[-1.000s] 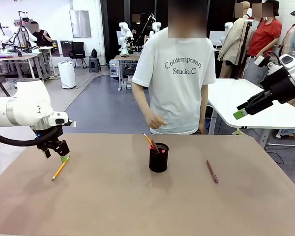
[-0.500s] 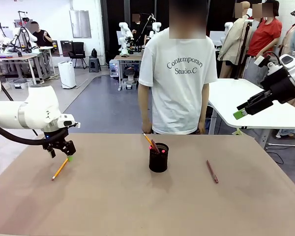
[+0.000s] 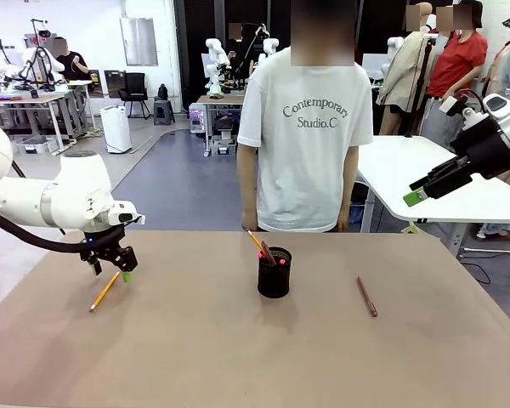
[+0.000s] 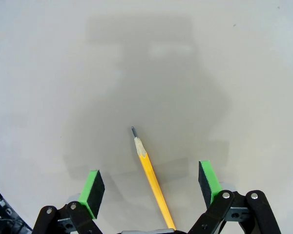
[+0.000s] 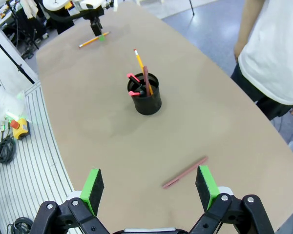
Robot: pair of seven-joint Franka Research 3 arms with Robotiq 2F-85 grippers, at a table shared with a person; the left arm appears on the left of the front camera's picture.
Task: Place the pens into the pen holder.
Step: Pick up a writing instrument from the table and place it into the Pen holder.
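A yellow pencil (image 3: 104, 291) lies on the table at the left. My left gripper (image 3: 112, 271) hangs open just above its far end. In the left wrist view the pencil (image 4: 150, 174) runs up between the green pads (image 4: 92, 187), untouched, and the gripper (image 4: 151, 183) straddles it. The black mesh pen holder (image 3: 274, 273) stands mid-table with a pencil and three pens sticking out. A reddish-brown pen (image 3: 367, 297) lies to its right. My right gripper (image 3: 418, 194) is raised at the far right, open and empty. Below the right gripper (image 5: 149, 187), its wrist view looks down on the pen (image 5: 184, 172) and holder (image 5: 145, 95).
A person in a white T-shirt (image 3: 306, 127) stands at the table's far edge behind the holder, arms down at the sides. A second white table (image 3: 425, 183) stands behind on the right. Bare tabletop lies between the holder and both loose pens.
My left gripper has shifted a little to the right and farther along the pencil. The person's hand has drawn back from near the holder to the side. The right arm is still.
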